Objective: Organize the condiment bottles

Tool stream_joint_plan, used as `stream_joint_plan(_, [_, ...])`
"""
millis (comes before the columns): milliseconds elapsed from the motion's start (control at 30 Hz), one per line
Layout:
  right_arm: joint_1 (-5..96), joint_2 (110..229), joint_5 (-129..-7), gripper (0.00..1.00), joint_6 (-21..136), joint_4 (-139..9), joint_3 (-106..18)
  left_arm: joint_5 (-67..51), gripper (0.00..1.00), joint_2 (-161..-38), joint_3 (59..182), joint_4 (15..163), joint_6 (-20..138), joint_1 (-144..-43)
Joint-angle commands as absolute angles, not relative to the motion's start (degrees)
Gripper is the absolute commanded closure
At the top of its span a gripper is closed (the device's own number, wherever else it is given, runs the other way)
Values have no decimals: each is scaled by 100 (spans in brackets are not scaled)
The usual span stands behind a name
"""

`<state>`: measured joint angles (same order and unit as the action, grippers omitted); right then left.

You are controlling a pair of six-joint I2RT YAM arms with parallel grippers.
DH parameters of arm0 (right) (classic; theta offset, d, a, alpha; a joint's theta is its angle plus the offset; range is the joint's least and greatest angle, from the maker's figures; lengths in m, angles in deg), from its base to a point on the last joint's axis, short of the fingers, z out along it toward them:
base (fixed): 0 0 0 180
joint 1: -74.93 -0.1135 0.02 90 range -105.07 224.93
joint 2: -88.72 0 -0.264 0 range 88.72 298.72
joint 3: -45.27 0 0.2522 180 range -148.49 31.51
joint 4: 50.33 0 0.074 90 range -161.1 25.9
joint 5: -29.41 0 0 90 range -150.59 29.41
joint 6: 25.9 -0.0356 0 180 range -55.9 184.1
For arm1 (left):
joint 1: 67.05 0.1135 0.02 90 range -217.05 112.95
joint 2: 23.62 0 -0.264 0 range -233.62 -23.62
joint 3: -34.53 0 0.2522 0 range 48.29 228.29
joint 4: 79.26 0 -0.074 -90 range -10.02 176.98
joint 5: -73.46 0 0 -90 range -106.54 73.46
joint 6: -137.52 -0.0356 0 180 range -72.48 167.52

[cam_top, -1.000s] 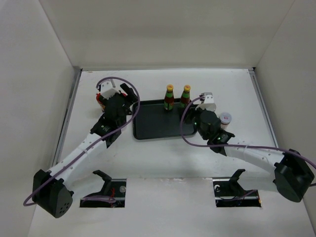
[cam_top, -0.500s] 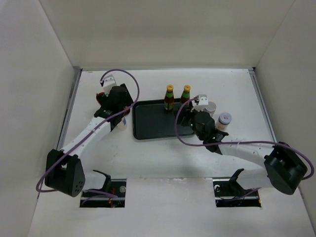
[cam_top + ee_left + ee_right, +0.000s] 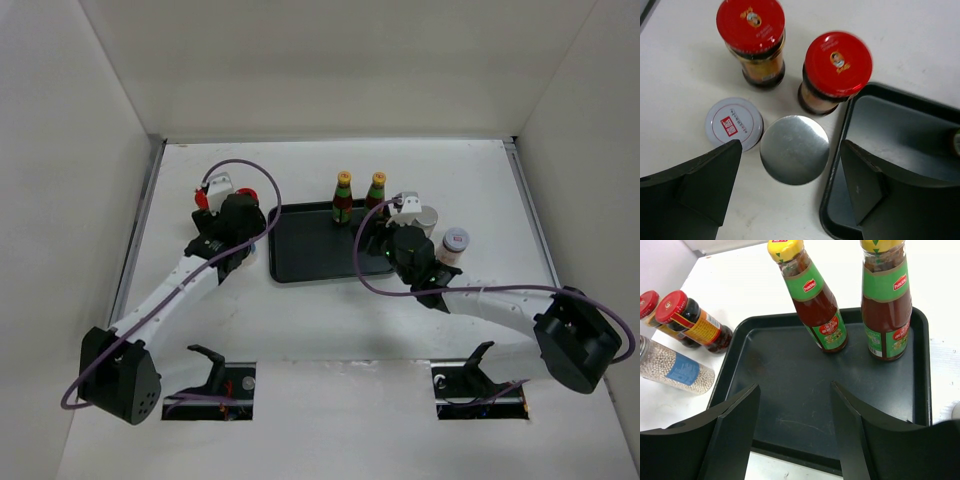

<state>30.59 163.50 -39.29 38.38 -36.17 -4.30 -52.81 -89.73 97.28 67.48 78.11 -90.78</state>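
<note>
In the left wrist view two red-lidded amber jars (image 3: pixel 750 22) (image 3: pixel 838 63) stand upright, with a white-lidded jar (image 3: pixel 734 124) and a grey-topped jar (image 3: pixel 794 149) just in front of them. My left gripper (image 3: pixel 790 192) is open and empty above the grey-topped jar, left of the black tray (image 3: pixel 900 125). Two slim green yellow-capped bottles (image 3: pixel 816 300) (image 3: pixel 887 300) stand at the far edge of the tray (image 3: pixel 790 385). My right gripper (image 3: pixel 795 432) is open and empty over the tray's near part. A second grey-topped jar (image 3: pixel 428 218) and white-lidded jar (image 3: pixel 455 240) stand right of the tray.
The tray (image 3: pixel 310 250) lies mid-table between my left gripper (image 3: pixel 238 215) and right gripper (image 3: pixel 378 238). White walls enclose the table at left, back and right. The right wrist view shows a bead-filled jar with a blue label (image 3: pixel 675 370) left of the tray.
My left gripper has shifted nearer, uncovering a red lid. My right gripper moved slightly down over the tray a second ago and has since held still.
</note>
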Motion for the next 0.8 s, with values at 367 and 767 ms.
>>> stream_joint_plan(367, [3015,16377,-3932,35,3826,-3228,-435,-5363,48,-9166,9584,7221,7811,-9162])
stream_joint_plan(767, [3076,16281,-3932,35,3764,-3079,-303,-6216,60,-8110,10541,7168,7029,-10285])
